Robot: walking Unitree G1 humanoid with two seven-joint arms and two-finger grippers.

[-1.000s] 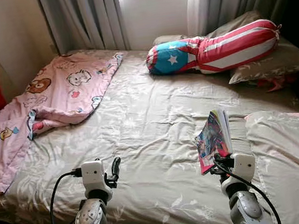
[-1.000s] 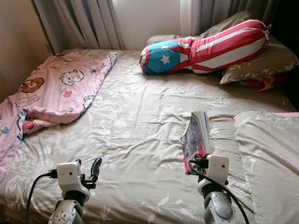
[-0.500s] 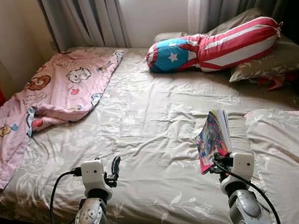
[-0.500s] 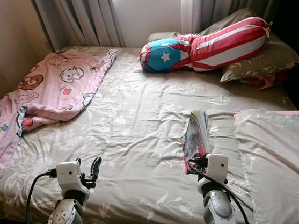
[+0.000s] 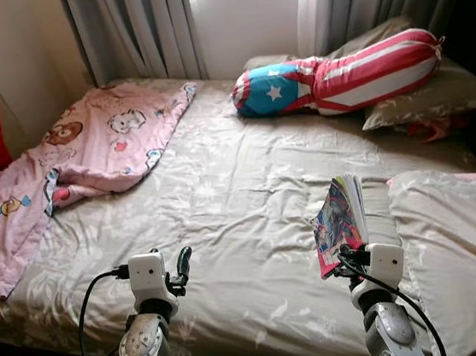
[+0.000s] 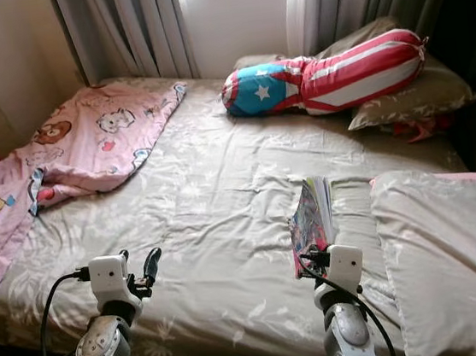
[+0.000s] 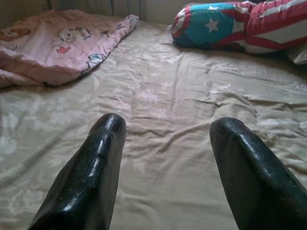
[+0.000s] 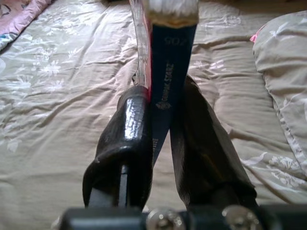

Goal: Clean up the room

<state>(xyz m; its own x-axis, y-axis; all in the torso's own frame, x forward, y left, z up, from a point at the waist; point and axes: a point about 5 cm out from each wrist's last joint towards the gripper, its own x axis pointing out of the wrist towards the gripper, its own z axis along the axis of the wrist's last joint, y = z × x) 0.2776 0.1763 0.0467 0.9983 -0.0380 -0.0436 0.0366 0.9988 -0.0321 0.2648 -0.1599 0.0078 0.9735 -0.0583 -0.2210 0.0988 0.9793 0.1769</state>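
A pink blanket (image 5: 89,152) lies rumpled at the bed's (image 5: 222,188) left edge. The left gripper (image 7: 165,163) hovers low over the sheet, fingers apart and empty. Further right, the right gripper (image 8: 163,143) is clamped on the spine of a book (image 5: 341,218), holding it upright above the sheet beside a pillow (image 5: 457,248). A striped bolster (image 5: 338,76) lies at the head. Since a second ago only the view has shifted slightly; the book stays held, so it probably awaits carrying to a proper place.
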